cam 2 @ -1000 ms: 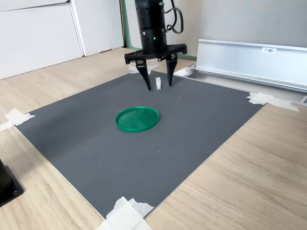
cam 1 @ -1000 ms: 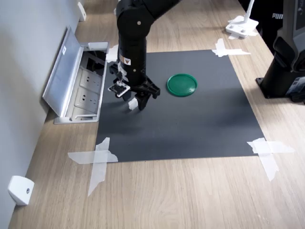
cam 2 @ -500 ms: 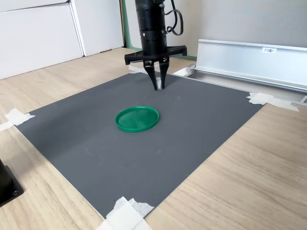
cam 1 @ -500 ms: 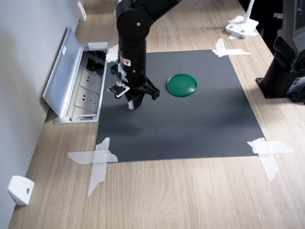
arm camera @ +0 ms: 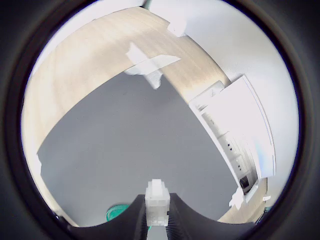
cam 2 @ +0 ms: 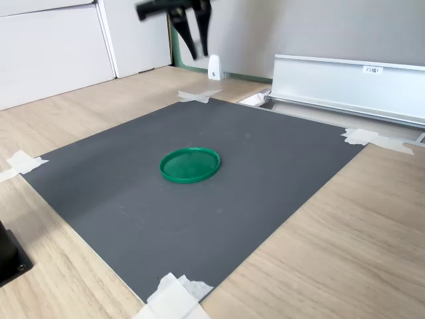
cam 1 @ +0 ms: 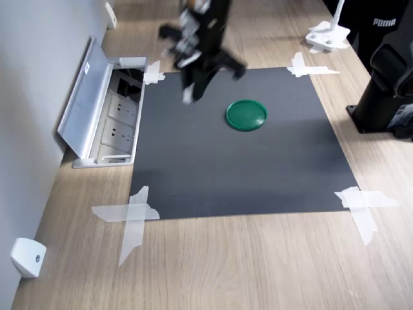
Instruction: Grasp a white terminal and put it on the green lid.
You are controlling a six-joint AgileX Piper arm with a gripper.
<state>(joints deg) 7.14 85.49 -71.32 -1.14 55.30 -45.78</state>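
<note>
Green lid [cam 1: 246, 115] sits flat on the dark grey mat [cam 1: 258, 174], well apart from everything else, and nothing is on it yet. Up above, the gripper [cam 1: 192, 90] hangs high over the mat, blurred in both exterior views, off toward the first exterior view's left of the lid. Look at the wrist view: the white terminal [arm camera: 157, 201] is pinched between the two dark fingers [arm camera: 176, 217], jaws closed tight on its lower half, stepped top poking out past the tips. So the grasp looks done, and I'd call this the carry.

In the wrist view a sliver of green shows just beside the fingers, so the lid is off to one side of the gripper, not under it. What's wanted next, I'd say, is a sideways travel until the terminal hangs over the disc's middle, then a descent and a release low enough that the little block doesn't bounce off.

As for its pose: the terminal's long axis runs along the fingers, stepped end leading, probably pointing down at the mat, though the blur in the exterior views makes that hard to confirm.
</note>
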